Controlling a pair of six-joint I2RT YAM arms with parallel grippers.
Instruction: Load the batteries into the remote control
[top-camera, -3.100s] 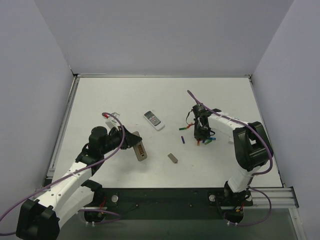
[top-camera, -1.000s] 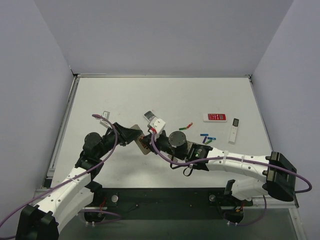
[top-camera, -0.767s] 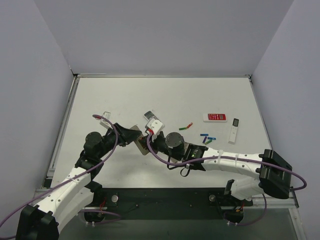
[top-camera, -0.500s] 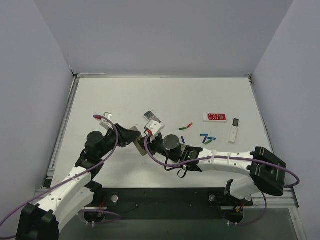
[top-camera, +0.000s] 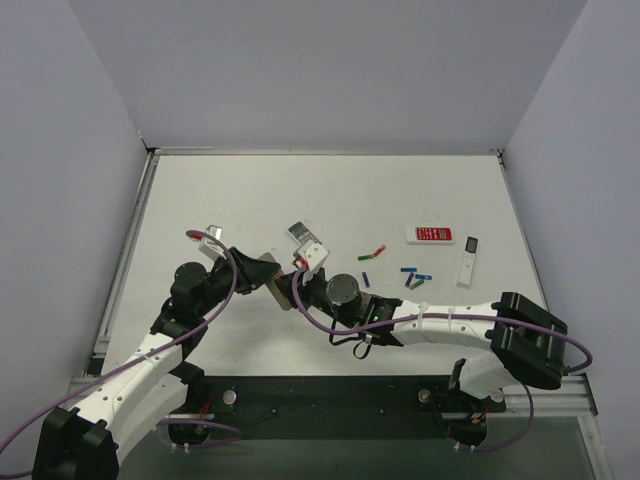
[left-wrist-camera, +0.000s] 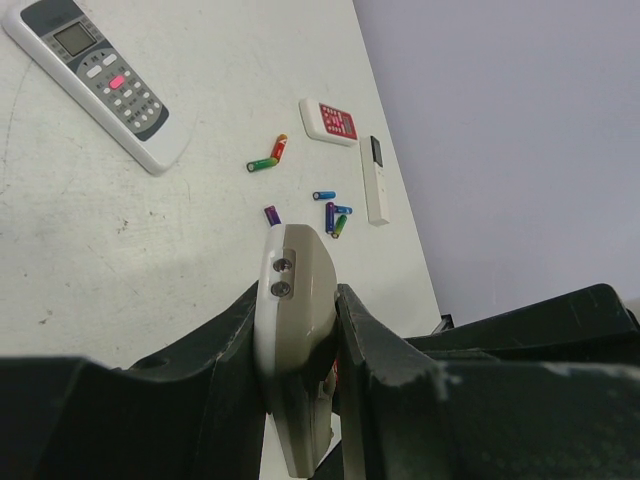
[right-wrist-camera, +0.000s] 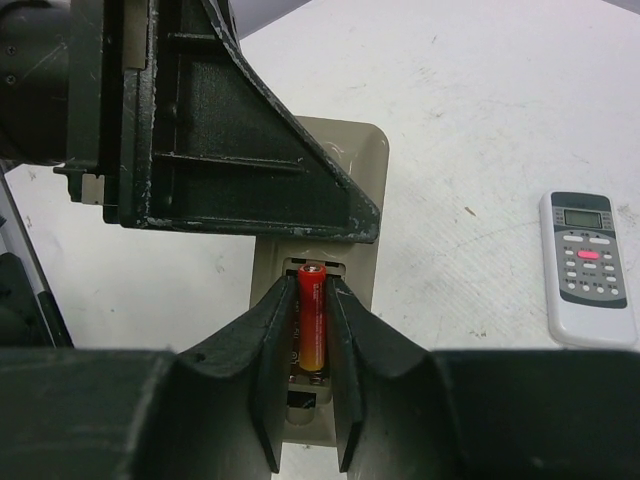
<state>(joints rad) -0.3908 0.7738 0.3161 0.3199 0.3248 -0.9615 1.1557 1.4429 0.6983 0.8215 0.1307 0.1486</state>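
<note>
My left gripper (top-camera: 258, 272) is shut on the remote control (top-camera: 280, 296) and holds it off the table with its tan-grey back and open battery bay showing. In the left wrist view the remote (left-wrist-camera: 295, 290) stands edge-on between the jaws of the left gripper (left-wrist-camera: 297, 300). My right gripper (right-wrist-camera: 311, 281) reaches into the bay of the remote (right-wrist-camera: 340, 150), its fingers tight on either side of a red and yellow battery (right-wrist-camera: 311, 330) that lies lengthwise in the bay. Loose batteries (top-camera: 372, 252) (top-camera: 410, 270) lie on the table to the right.
A second white remote with a grey display (top-camera: 305, 235) lies just behind the two grippers. A red flat remote (top-camera: 430, 234) and a slim white remote with a dark display (top-camera: 469, 262) lie at the right. A purple battery (top-camera: 366, 277) lies close to my right forearm.
About three seconds ago my right gripper was over the loose batteries at the right; it now sits at the held remote. Over the last second the right arm has drawn in leftward; the left hardly moved.
</note>
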